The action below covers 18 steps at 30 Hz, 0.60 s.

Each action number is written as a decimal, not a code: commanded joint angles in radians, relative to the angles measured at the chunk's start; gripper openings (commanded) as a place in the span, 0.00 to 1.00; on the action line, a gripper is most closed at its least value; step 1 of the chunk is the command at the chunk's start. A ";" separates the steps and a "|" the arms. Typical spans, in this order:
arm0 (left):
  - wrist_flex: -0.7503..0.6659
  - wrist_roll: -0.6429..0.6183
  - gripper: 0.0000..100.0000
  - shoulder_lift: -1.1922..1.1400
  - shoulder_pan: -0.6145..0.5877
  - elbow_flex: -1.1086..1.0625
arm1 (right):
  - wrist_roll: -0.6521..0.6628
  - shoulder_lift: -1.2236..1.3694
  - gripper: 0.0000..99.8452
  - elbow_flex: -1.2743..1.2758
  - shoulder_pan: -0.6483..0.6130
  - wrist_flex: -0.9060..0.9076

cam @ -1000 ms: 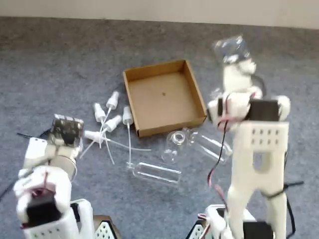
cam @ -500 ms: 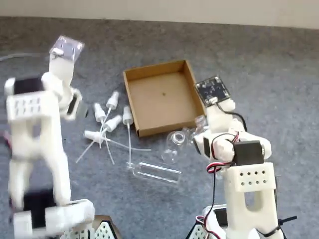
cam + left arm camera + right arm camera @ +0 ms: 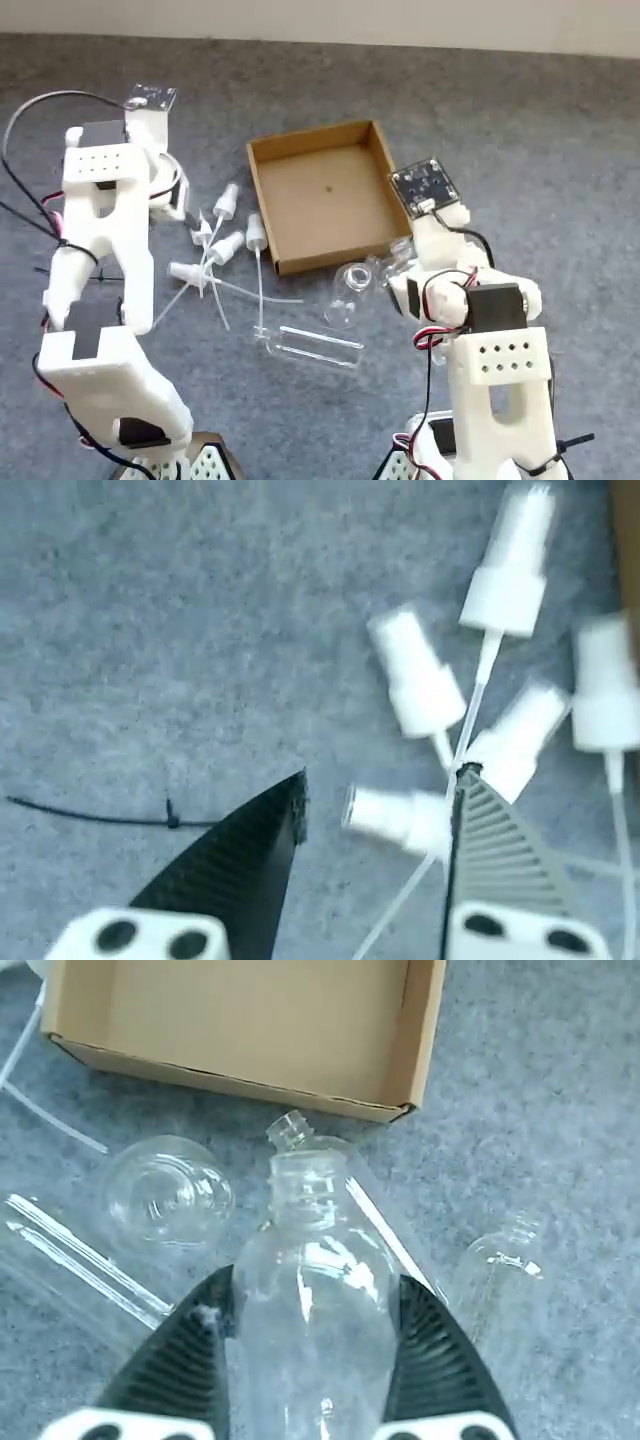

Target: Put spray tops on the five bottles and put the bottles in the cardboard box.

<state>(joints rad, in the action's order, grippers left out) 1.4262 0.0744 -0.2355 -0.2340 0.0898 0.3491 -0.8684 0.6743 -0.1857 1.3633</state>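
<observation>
In the left wrist view my left gripper (image 3: 382, 780) stands open just above several white spray tops (image 3: 415, 685) on the grey carpet, and one lying spray top (image 3: 388, 815) sits between its fingers. In the high view this gripper (image 3: 192, 213) is at the left side of the spray-top cluster (image 3: 228, 244). My right gripper (image 3: 312, 1305) is shut on a tilted clear bottle (image 3: 315, 1290) just in front of the cardboard box (image 3: 420, 1030). In the high view it (image 3: 398, 275) is at the box's (image 3: 335, 255) near right corner. Other clear bottles (image 3: 315, 345) lie nearby.
Around the held bottle are a round bottle standing upright, a long one lying flat (image 3: 70, 1260), and a small one (image 3: 500, 1260). The open box floor (image 3: 320, 195) holds nothing. A black cable tie (image 3: 100, 818) lies on the carpet.
My left arm came down from the near left corner to the spray tops. My right arm came down from the right side of the box onto the bottles, then held still.
</observation>
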 commanded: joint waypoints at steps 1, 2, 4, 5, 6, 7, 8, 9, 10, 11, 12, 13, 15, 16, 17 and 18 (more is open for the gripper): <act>-0.129 -0.080 0.22 -0.005 0.024 0.018 | 0.011 -0.019 0.00 -0.008 -0.036 -0.021; -0.144 -0.101 0.22 -0.018 0.025 0.015 | 0.011 -0.019 0.00 -0.008 -0.050 -0.021; -0.172 -0.143 0.22 -0.045 0.025 0.016 | 0.009 -0.019 0.00 -0.007 -0.065 -0.019; -0.187 -0.158 0.22 -0.061 0.025 0.016 | 0.009 -0.019 0.00 -0.007 -0.067 -0.019; -0.196 -0.172 0.22 -0.076 0.025 0.016 | 0.006 -0.019 0.00 -0.007 -0.068 -0.019; -0.204 -0.181 0.22 -0.091 0.025 0.016 | 0.006 -0.019 0.00 -0.008 -0.068 -0.021; -0.207 -0.183 0.22 -0.107 0.025 0.016 | 0.006 -0.019 0.00 -0.008 -0.068 -0.021; -0.207 -0.186 0.22 -0.122 0.027 0.016 | 0.006 -0.019 0.00 -0.008 -0.068 -0.021; -0.207 -0.196 0.22 -0.136 0.027 0.016 | 0.006 -0.019 0.00 -0.008 -0.068 -0.021; -0.209 -0.206 0.22 -0.151 0.027 0.016 | 0.006 -0.019 0.00 -0.008 -0.068 -0.021; -0.212 -0.209 0.22 -0.163 0.027 0.016 | 0.008 -0.019 0.00 -0.008 -0.068 -0.021; -0.219 -0.209 0.22 -0.177 0.027 0.015 | 0.009 -0.019 0.00 -0.008 -0.068 -0.021; -0.222 -0.209 0.22 -0.203 0.027 0.013 | 0.009 -0.019 0.00 -0.008 -0.068 -0.024; -0.222 -0.209 0.22 -0.217 0.027 0.013 | 0.009 -0.019 0.00 -0.008 -0.068 -0.027; -0.222 -0.209 0.22 -0.232 0.027 0.015 | 0.009 -0.019 0.00 -0.008 -0.068 -0.028; -0.222 -0.209 0.22 -0.246 0.027 0.015 | 0.009 -0.019 0.00 -0.008 -0.068 -0.028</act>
<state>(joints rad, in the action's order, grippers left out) 1.2175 -0.1250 -0.4580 -0.2217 0.0882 0.3491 -0.8684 0.6743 -0.2501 1.3602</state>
